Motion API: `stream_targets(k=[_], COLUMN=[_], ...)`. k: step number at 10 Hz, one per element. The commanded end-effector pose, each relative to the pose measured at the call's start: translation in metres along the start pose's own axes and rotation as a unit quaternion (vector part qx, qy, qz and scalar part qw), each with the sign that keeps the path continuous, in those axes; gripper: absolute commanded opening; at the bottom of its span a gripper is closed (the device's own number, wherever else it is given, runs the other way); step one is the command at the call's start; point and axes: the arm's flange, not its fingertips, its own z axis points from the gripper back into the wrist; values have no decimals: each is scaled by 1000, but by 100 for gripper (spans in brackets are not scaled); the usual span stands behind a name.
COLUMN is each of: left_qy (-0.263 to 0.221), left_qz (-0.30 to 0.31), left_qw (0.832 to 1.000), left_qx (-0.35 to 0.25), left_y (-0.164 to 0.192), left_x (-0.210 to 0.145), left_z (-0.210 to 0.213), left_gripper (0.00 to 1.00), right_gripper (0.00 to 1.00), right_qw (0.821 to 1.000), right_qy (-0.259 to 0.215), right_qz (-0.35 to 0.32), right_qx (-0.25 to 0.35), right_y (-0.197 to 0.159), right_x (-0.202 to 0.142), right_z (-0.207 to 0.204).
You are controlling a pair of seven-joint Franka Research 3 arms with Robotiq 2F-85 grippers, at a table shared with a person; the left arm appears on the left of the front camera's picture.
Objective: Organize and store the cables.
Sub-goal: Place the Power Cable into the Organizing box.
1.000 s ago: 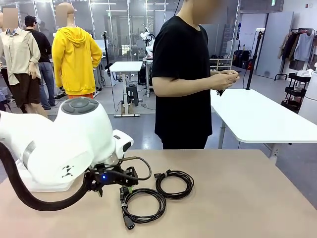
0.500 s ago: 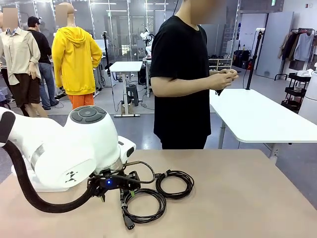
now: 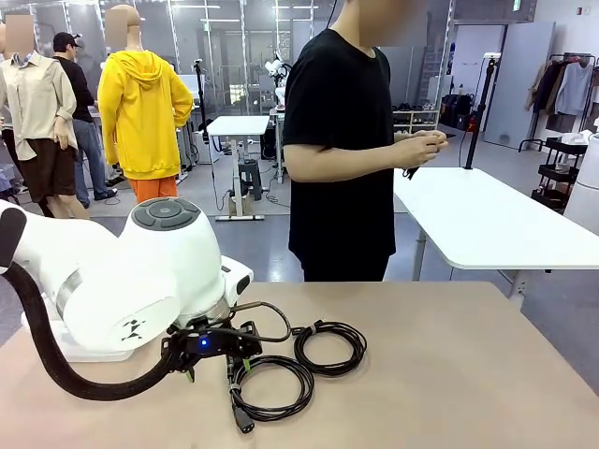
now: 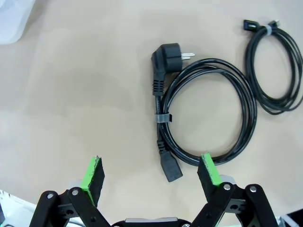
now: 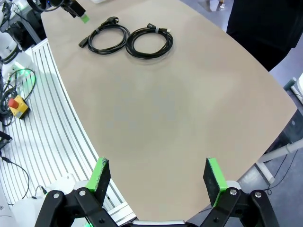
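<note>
The left gripper (image 4: 150,166) is hanging over the table (image 4: 71,94) with its jaws spread wide, holding nothing. The thicker cable (image 4: 246,109), coiled and bearing a chunky plug, is lying flat just ahead of it, its near arc by one green pad. The thinner cable (image 4: 292,75) is lying just beside that coil. The right gripper (image 5: 154,176) is gaping too, well apart from both.
</note>
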Motion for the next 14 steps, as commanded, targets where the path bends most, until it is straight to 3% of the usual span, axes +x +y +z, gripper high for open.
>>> stream_targets(k=[1, 3, 12, 13, 14], left_qy=[17, 24, 64, 69, 68], left_qz=[38, 66, 56, 59, 60], left_qw=[998, 996, 995, 994, 994], left_qx=[38, 49, 61, 58, 59], left_y=[-25, -27, -40, -39, -38], left_x=[7, 9, 38, 37, 36], left_z=[-17, -36, -92, -92, -92], left_gripper=[100, 100, 100, 92, 68], right_gripper=[100, 100, 100, 100, 100], right_qw=[1000, 1000, 1000, 1000, 1000], right_qy=[-4, -4, -4, -4, -4], right_qz=[10, 10, 10, 10, 10], right_qx=[4, 4, 4, 4, 4], right_y=[0, 0, 0, 0, 0], right_x=[0, 0, 0, 0, 0], right_z=[1, 1, 1, 1, 1])
